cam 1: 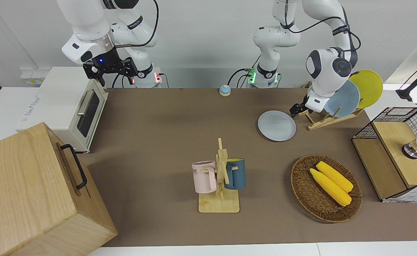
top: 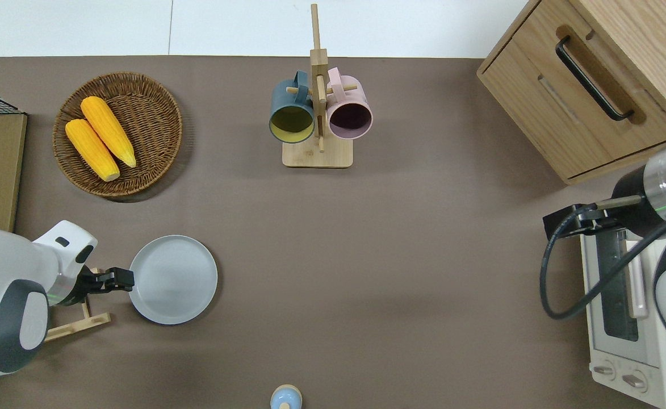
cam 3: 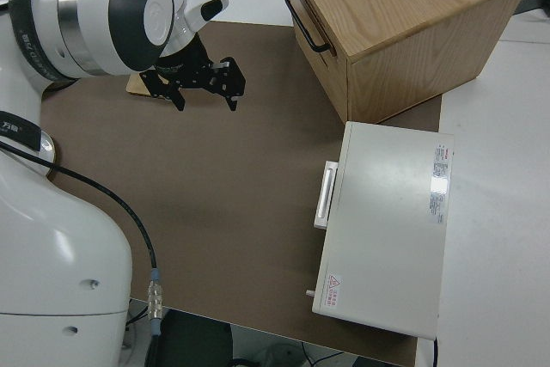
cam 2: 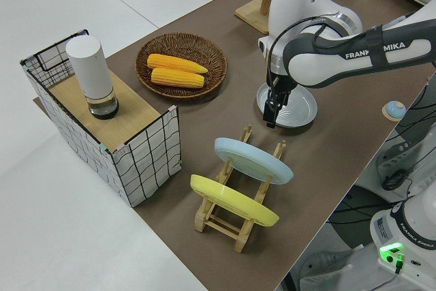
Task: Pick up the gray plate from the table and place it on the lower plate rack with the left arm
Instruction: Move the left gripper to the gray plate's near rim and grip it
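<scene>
The fingers of the left gripper (cam 1: 295,109) are seen at the rim of the gray plate (cam 1: 277,125) in the front view, on the edge toward the lower plate rack (cam 1: 327,119), though whether they are clamped on it cannot be told. From overhead, the plate is shown flat on the table (top: 367,255) just beside the rack, fingertips at its rim, an edge approach judged suited to a shallow plate. In the side views the rack's slots toward the gray plate are seen empty, and the right gripper (cam 3: 204,83) is parked, spread wide.

Bright, even lighting; soft faint shadows under objects; all views sharp; no glare.
</scene>
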{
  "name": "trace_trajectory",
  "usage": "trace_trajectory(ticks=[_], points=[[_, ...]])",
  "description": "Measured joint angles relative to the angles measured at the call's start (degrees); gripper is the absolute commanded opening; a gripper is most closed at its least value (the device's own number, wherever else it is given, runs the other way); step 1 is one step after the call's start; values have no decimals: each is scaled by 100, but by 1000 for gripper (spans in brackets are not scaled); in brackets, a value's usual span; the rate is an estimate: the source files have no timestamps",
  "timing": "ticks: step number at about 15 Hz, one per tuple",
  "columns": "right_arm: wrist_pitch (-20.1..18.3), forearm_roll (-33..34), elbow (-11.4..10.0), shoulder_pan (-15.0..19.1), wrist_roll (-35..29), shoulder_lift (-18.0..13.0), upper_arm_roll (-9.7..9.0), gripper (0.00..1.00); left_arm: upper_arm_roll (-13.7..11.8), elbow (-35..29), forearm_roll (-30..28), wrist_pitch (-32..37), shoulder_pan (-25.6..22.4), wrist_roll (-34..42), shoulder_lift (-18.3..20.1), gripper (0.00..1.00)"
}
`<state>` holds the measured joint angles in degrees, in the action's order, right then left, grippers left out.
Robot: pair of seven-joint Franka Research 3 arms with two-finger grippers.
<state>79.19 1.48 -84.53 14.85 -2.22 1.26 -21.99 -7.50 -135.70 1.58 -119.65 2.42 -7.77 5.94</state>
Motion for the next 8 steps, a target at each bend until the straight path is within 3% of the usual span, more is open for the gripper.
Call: trace_trajectory(ticks=[5, 7, 8], points=[[0, 0, 0, 0, 0, 0, 0, 983, -27, -747, -66, -909, 8, -1, -16, 975], [0, 0, 0, 0, 0, 0, 0, 983, -23, -817, -179, -1016, 19, -2, -23, 845], [0, 0, 0, 0, 0, 0, 0, 983, -18, -824, -217, -1077, 32, -2, -34, 636]])
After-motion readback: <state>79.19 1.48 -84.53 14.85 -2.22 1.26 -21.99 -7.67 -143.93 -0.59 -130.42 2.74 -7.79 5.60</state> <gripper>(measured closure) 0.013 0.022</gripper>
